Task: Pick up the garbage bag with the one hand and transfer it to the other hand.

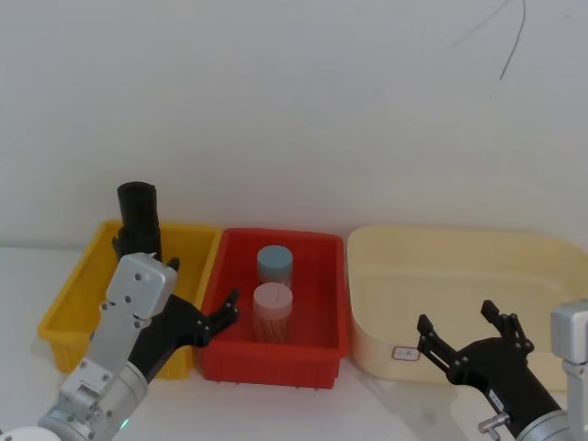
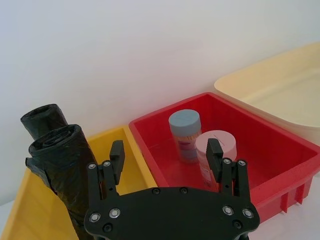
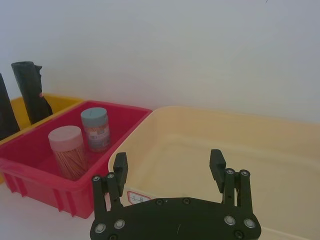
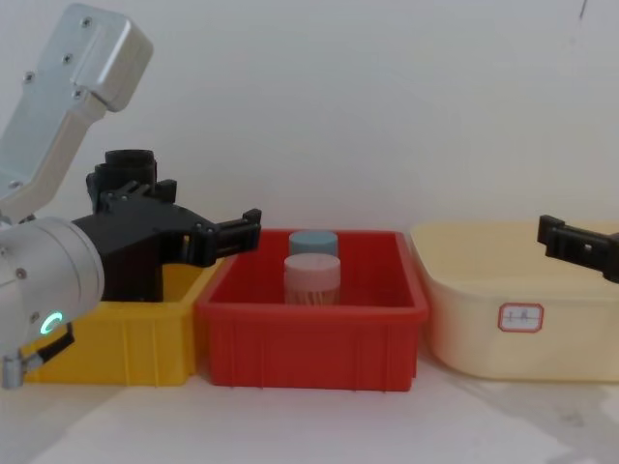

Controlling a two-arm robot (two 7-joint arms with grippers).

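— Where is the garbage bag [image 2: 60, 157]?
— It stands upright in the yellow bin [image 2: 134, 167], a black glossy roll (crinkled, with a flap flaring on one side).
— The left gripper [image 2: 166, 152]?
— Just beside the bag, fingers spread wide, holding nothing.
— The right gripper [image 3: 168, 161]?
— Well apart, at the cream tub [image 3: 280, 150], fingers spread too.

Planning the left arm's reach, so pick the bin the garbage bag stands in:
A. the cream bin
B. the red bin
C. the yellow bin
C: the garbage bag stands upright at the back of the yellow bin, which sits to the left of the red bin.
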